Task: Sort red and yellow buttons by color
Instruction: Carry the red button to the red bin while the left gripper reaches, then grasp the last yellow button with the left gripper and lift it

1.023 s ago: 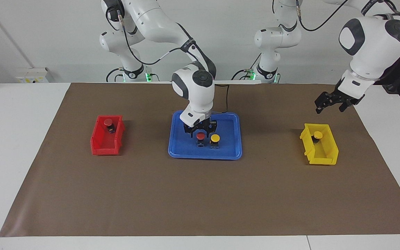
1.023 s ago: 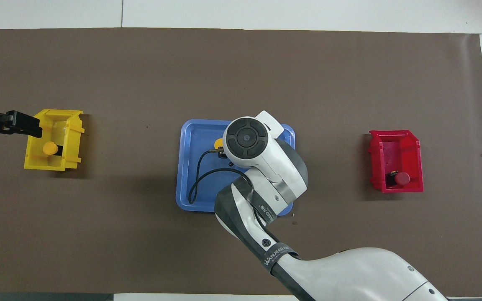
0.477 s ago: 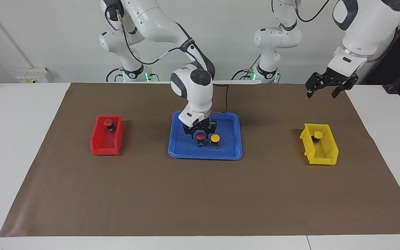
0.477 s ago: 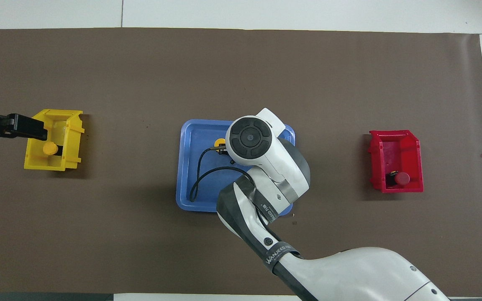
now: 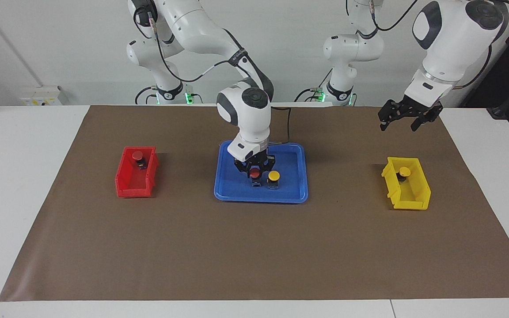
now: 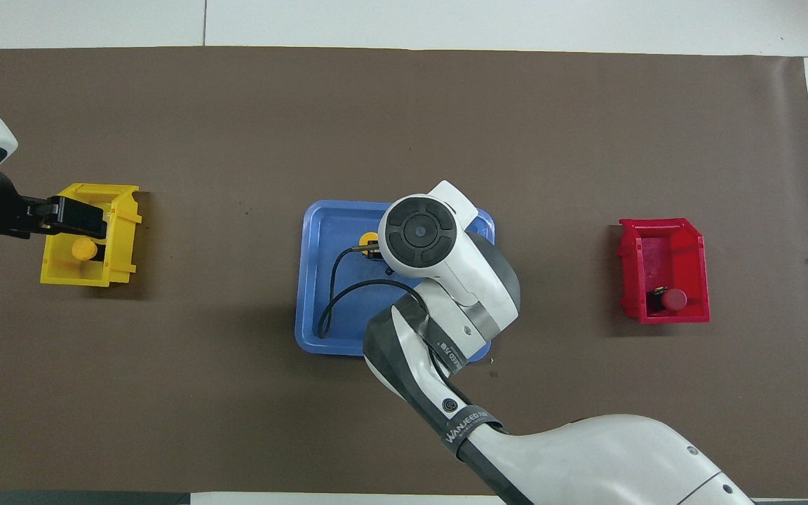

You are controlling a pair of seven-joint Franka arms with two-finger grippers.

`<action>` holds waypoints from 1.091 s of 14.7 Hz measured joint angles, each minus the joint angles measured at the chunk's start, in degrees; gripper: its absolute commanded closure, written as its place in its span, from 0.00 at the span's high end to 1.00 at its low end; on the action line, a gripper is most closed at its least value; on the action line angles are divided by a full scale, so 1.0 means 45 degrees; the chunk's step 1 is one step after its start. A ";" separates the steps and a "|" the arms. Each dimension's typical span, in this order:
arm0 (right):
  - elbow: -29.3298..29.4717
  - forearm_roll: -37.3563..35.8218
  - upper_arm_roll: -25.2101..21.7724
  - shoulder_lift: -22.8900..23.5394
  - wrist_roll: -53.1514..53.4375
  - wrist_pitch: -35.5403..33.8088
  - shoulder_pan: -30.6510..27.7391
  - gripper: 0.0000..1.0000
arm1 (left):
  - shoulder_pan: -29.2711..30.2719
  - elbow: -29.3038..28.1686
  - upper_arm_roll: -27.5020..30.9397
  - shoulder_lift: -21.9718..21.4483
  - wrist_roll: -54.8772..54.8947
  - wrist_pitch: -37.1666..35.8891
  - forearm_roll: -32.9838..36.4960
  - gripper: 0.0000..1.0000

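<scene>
Blue tray (image 5: 296,194); red bin (image 5: 127,185); yellow bin (image 5: 418,196).

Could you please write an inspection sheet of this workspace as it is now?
Surface: white table under a brown mat.
Job's things: red button in red bin; yellow button in yellow bin; second red button and second yellow button on blue tray.
Clutter: nothing seen.
Grippers: right gripper low over the tray, around the red button there; left gripper open, raised near the yellow bin.
Cables: black cable from the right arm loops over the tray.
Surroundings: white wall, socket box.
</scene>
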 measured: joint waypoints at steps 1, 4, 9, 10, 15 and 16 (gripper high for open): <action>0.0044 0.0000 -0.0015 -0.0048 -0.0002 0.0001 -0.0091 0.18 | 0.0000 0.0000 0.0000 0.0000 0.0000 0.0005 0.0000 1.00; 0.0239 -0.0003 -0.0066 -0.0929 -0.0808 -0.0662 -0.1017 0.18 | -0.0013 -0.0017 -0.0001 0.0000 -0.0053 0.0208 -0.0002 1.00; 0.0175 -0.0003 -0.0125 -0.3783 -0.4704 -0.4309 -0.4050 0.18 | -0.2182 -0.0687 -0.0072 0.0563 -0.3721 0.2497 -0.0075 1.00; 0.0071 0.0008 -0.0141 -0.4162 -0.5778 -0.4734 -0.4898 0.18 | -0.2877 -0.0817 -0.0099 0.0908 -0.4626 0.3039 -0.0075 1.00; -0.1671 0.0058 -0.0183 -0.4752 -0.8626 -0.4108 -0.8010 0.18 | -0.5430 -0.0907 -0.0137 0.3082 -0.7547 0.5316 -0.0074 1.00; -0.2291 0.0058 -0.0177 -0.4851 -0.8799 -0.3574 -0.8257 0.18 | -0.5695 -0.0898 -0.0132 0.3388 -0.7801 0.5595 -0.0074 1.00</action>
